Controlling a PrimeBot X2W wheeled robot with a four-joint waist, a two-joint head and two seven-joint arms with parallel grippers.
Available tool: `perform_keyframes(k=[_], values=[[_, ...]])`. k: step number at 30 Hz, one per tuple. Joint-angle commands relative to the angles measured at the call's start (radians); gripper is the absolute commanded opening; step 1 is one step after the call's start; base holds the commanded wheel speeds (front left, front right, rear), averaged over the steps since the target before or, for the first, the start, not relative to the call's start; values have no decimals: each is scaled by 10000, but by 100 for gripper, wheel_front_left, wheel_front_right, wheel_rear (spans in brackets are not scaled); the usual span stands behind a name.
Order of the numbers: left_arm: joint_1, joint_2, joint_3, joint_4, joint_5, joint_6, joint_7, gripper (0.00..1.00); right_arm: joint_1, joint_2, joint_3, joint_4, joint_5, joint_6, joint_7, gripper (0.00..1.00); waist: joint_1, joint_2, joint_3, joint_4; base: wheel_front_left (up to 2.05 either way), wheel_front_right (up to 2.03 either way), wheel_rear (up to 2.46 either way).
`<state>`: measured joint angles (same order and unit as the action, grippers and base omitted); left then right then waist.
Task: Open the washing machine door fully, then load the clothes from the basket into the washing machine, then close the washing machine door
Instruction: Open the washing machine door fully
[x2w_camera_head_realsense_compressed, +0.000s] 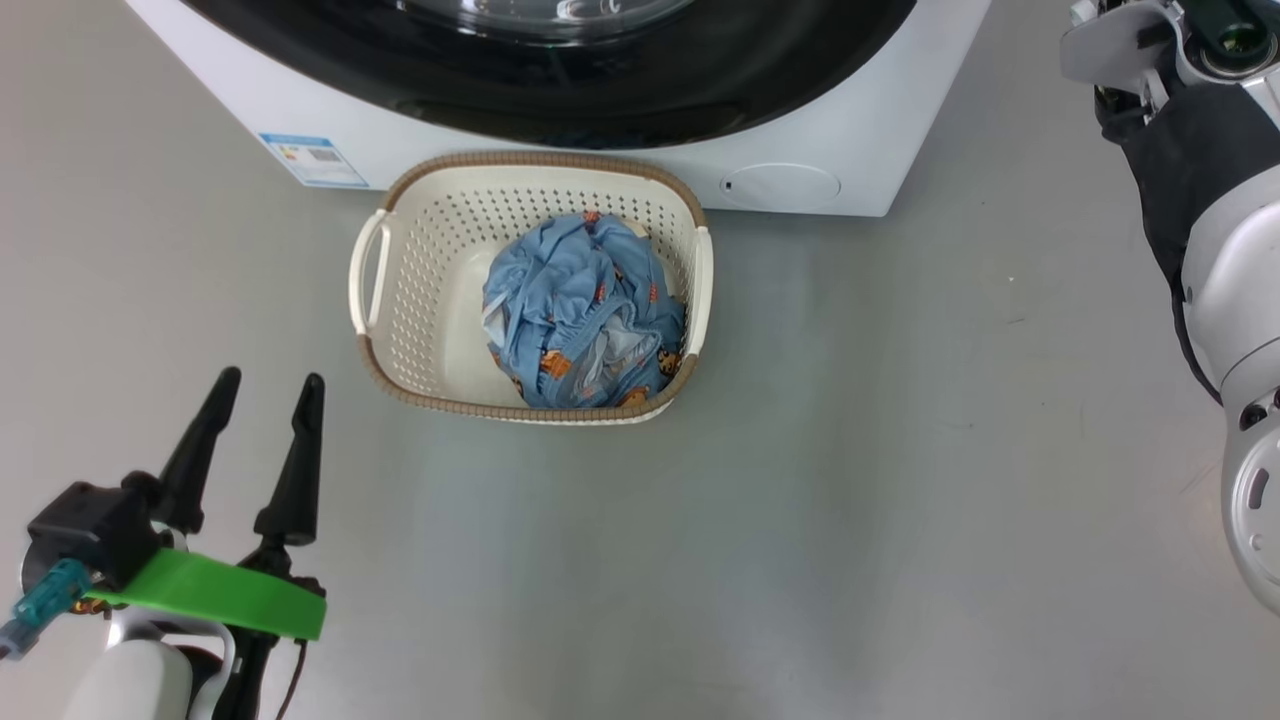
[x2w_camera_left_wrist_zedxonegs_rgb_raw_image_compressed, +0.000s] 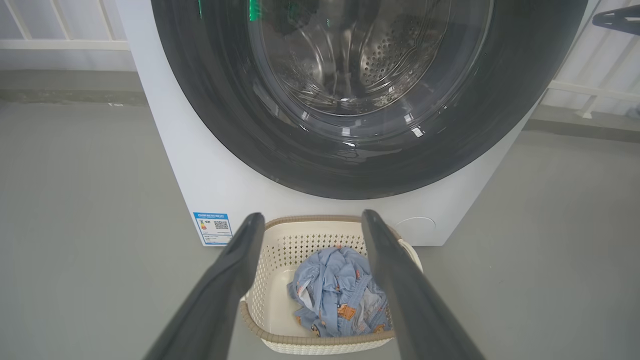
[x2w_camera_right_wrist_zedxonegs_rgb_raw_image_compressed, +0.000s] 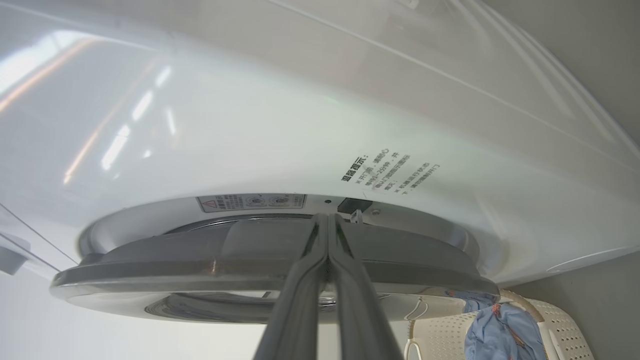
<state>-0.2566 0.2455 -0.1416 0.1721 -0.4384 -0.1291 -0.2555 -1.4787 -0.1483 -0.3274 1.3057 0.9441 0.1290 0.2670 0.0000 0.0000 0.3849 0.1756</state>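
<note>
- Floor (x2w_camera_head_realsense_compressed: 900, 450): plain grey; the washing machine and basket both stand on it.
- Washing machine (x2w_camera_head_realsense_compressed: 870, 120): white front-loader at the top of the head view, lower front panel facing the robot.
- Door (x2w_camera_left_wrist_zedxonegs_rgb_raw_image_compressed: 210, 100): wide black rim with a clear glass centre, and the steel drum is visible through it. From the right wrist view it stands ajar, unlatched.
- Right arm (x2w_camera_head_realsense_compressed: 1220, 250): pale and black, raised along the right edge of the head view.
- Basket (x2w_camera_head_realsense_compressed: 430, 290): cream with a brown rim, on the floor just in front of the machine, below the door.
- Clothes (x2w_camera_head_realsense_compressed: 580, 310): light blue bundle with orange prints, lying inside the basket toward its right side.
- Left gripper (x2w_camera_head_realsense_compressed: 270, 380): fingers spread apart, holding nothing, low and well apart from the basket's left side.
- Right gripper (x2w_camera_right_wrist_zedxonegs_rgb_raw_image_compressed: 325, 217): fingers pressed together, nothing between them. The tips are at the door's edge beside a small black latch part; contact cannot be confirmed.
- Blue label (x2w_camera_head_realsense_compressed: 312, 160): on the machine's lower left front.
- Round filter cap (x2w_camera_head_realsense_compressed: 780, 187): on the lower right front.
</note>
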Motion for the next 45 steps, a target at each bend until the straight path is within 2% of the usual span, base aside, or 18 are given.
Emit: perform_keyframes(k=[1, 35, 45], values=[[-311, 321, 356, -260, -72, -16, -63, 100, -423, 285, 67, -230, 0, 17, 3, 0, 0, 0, 78, 34, 0, 0, 0], [-817, 155, 219, -282, -431, -16, -63, 100, -1632, 606, -97, -156, -790, 17, -388, 0, 0, 0, 1017, 459, 0, 0, 0], [-975, 101, 199, -257, -503, -16, -63, 100, -1540, 799, -200, -151, -1089, 17, 0, 0, 0, 0, 1129, 565, 0, 0, 0]])
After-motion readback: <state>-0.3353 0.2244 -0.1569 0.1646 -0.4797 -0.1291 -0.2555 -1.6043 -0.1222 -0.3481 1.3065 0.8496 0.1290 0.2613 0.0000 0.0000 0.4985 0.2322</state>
